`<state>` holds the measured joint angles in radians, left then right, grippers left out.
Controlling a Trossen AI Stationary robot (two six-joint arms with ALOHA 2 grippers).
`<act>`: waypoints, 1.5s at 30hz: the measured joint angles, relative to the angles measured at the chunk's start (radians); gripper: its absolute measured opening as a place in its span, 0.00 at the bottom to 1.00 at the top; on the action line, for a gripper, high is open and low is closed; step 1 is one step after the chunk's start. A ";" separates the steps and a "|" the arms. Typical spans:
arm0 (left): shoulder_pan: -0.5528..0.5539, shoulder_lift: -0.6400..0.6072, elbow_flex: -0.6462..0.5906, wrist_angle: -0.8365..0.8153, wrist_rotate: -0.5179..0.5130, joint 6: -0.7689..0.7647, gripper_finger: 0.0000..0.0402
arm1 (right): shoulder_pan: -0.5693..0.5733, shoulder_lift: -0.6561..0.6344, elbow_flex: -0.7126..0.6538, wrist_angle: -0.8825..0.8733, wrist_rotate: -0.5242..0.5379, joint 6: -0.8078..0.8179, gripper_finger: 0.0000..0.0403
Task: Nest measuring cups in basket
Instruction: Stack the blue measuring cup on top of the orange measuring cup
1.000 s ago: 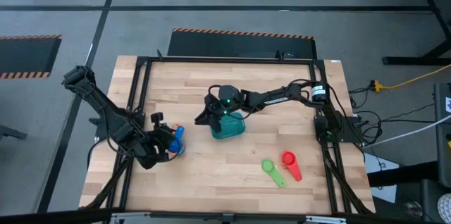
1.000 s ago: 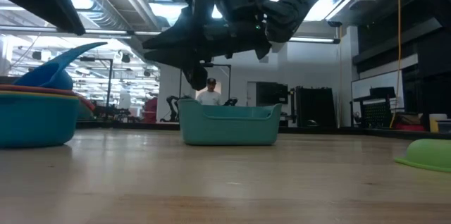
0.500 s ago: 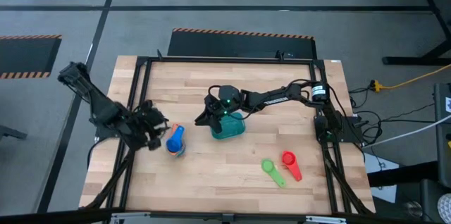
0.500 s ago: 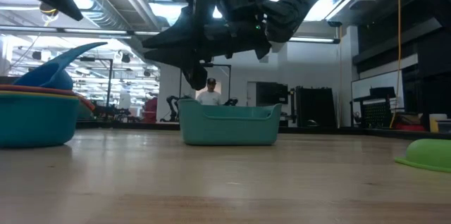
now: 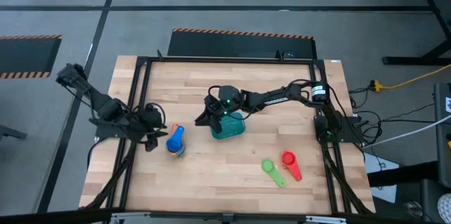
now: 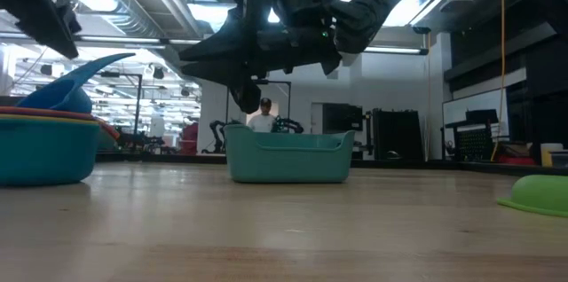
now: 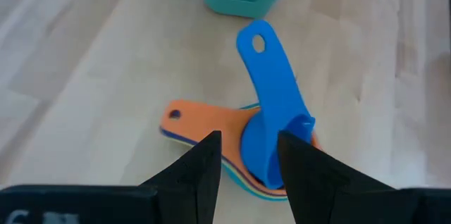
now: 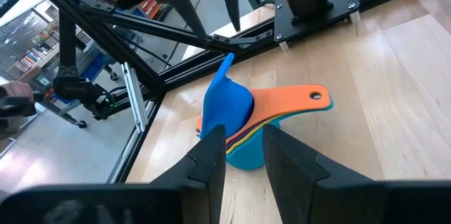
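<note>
Pulled back toward nine o'clock since a second ago, my left fingers (image 5: 156,127) now hang just beside the cup stack rather than over it, while my right arm has not shifted at all.

Largest first: the wooden surface (image 5: 232,175) carries everything. At its centre sits the teal basket (image 5: 228,127), with my right fingers (image 5: 211,120) hovering above its nine o'clock rim, apart with nothing between them; I judge they wait there to steady or receive.

At about eight o'clock from the basket stands the nested stack of cups (image 5: 176,144): a light blue cup at the bottom, yellow and orange layers above, and the dark blue cup (image 7: 271,136) seated on top, its handle tilted up toward the basket. My left fingers are apart and empty in the wrist view, so that cup looks just released.

Well apart at five o'clock lie the green cup (image 5: 271,170) and the red cup (image 5: 290,163), side by side and not yet nested. The basket itself looks empty from the low view.
</note>
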<state>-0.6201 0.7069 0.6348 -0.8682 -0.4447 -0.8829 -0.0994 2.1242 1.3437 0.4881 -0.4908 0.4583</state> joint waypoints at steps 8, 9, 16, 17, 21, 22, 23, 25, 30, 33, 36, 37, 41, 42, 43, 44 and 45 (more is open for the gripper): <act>0.000 -0.009 -0.087 0.128 0.002 0.002 0.33 | 0.000 0.000 0.000 0.000 0.000 -0.012 0.25; 0.000 -0.009 -0.094 0.142 0.002 0.003 0.33 | 0.000 0.000 0.000 0.000 0.000 -0.019 0.25; 0.000 -0.009 -0.128 0.215 0.002 0.003 0.33 | 0.000 0.000 0.000 0.000 0.001 -0.025 0.25; 0.000 -0.009 -0.131 0.227 0.002 0.003 0.33 | 0.000 0.000 0.000 0.000 0.001 -0.025 0.25; 0.000 -0.009 -0.146 0.262 0.001 0.003 0.33 | 0.000 0.000 0.000 0.000 0.001 -0.026 0.25; 0.001 -0.009 -0.151 0.268 -0.001 0.002 0.33 | 0.000 0.000 0.000 0.000 0.001 -0.026 0.25; 0.005 -0.009 -0.157 0.278 -0.003 0.002 0.33 | 0.000 0.000 0.000 0.000 0.001 -0.026 0.25; 0.021 -0.009 -0.174 0.309 -0.004 0.002 0.33 | 0.000 0.000 0.000 0.000 0.001 -0.026 0.25; 0.062 -0.009 -0.191 0.339 0.017 0.003 0.33 | 0.000 0.000 0.000 0.000 0.001 -0.026 0.25; 0.073 -0.009 -0.191 0.340 0.039 0.003 0.33 | 0.000 0.000 0.000 0.000 0.001 -0.026 0.25; 0.072 -0.009 -0.191 0.341 0.041 0.028 0.33 | 0.000 0.000 0.000 0.000 0.001 -0.026 0.25; 0.072 -0.009 -0.191 0.341 0.040 0.036 0.33 | 0.000 0.000 0.000 0.000 0.001 -0.026 0.25; 0.072 -0.009 -0.191 0.341 0.016 0.055 0.33 | 0.000 0.000 0.000 0.000 0.001 -0.026 0.25; 0.072 -0.009 -0.191 0.341 0.008 0.056 0.33 | 0.000 0.000 0.000 0.000 0.001 -0.026 0.25; 0.072 -0.009 -0.191 0.341 0.001 0.056 0.33 | 0.000 0.000 0.000 0.000 0.001 -0.026 0.25; 0.072 -0.009 -0.191 0.341 -0.005 0.056 0.33 | 0.000 0.000 0.000 0.000 0.001 -0.026 0.25; 0.072 -0.009 -0.191 0.341 -0.010 0.056 0.33 | 0.000 0.000 0.000 0.000 0.001 -0.026 0.25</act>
<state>-0.5480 0.6983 0.4438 -0.5274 -0.4543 -0.8265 -0.0994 2.1246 1.3437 0.4881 -0.4900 0.4324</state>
